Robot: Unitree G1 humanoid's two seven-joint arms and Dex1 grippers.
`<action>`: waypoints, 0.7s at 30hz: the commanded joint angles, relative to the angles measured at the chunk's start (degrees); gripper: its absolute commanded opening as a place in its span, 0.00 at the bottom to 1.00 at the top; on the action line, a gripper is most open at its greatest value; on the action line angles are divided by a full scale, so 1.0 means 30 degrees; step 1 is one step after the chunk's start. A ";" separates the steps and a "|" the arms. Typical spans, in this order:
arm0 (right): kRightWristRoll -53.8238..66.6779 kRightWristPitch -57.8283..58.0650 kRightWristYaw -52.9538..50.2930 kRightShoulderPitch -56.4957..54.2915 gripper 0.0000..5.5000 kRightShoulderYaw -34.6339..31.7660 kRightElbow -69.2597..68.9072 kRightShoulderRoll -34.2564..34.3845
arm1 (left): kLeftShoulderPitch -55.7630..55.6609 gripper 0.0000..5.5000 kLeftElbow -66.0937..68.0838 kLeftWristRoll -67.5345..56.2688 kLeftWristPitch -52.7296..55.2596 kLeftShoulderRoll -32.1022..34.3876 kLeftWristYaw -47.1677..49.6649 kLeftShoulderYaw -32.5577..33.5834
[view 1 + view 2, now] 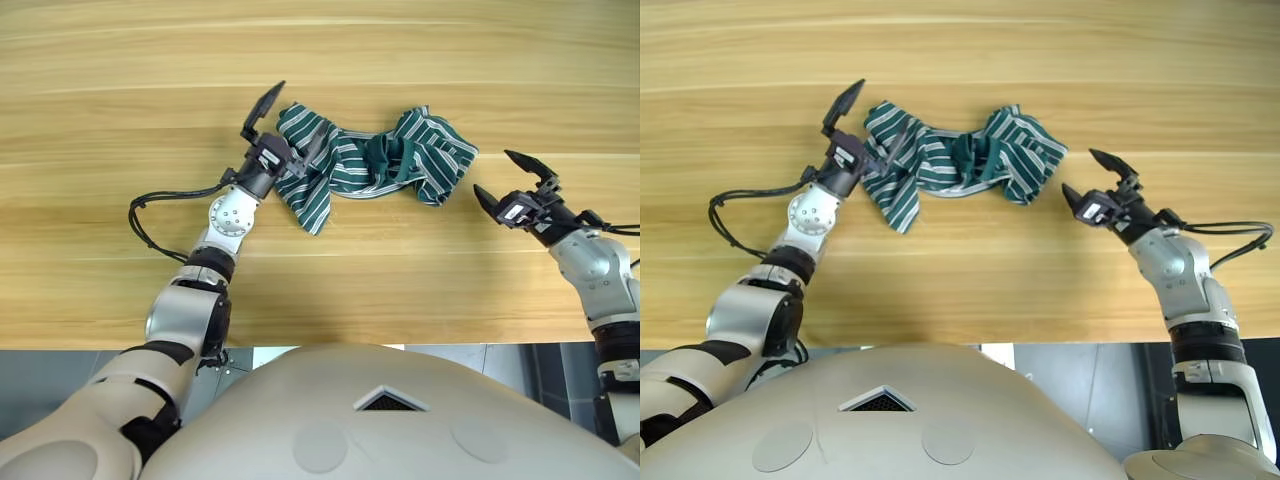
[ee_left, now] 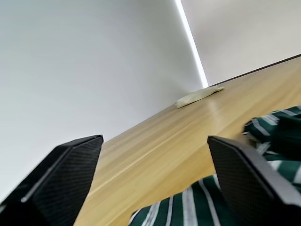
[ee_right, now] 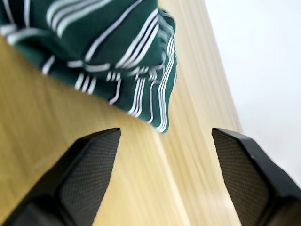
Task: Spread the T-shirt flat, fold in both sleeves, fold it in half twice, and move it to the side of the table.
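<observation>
Unclenched, my right gripper [image 1: 512, 185] hangs just right of the bunched T-shirt [image 1: 375, 160], my left gripper [image 1: 288, 130] spread at its left end, likely to tug it flat.

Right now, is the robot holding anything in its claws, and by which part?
Nothing is held. The left gripper stands open at one end of the T-shirt; the right gripper is open, clear of the cloth.

Bright even light, soft faint shadows, possibly a ceiling light strip [image 2: 190, 42]
</observation>
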 commanded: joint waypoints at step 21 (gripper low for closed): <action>-0.0194 -0.0266 0.1794 -0.1468 0.65 0.3487 0.0349 0.3411 | 0.5377 0.75 -0.8601 0.4018 0.6133 0.4919 0.1838 -0.0322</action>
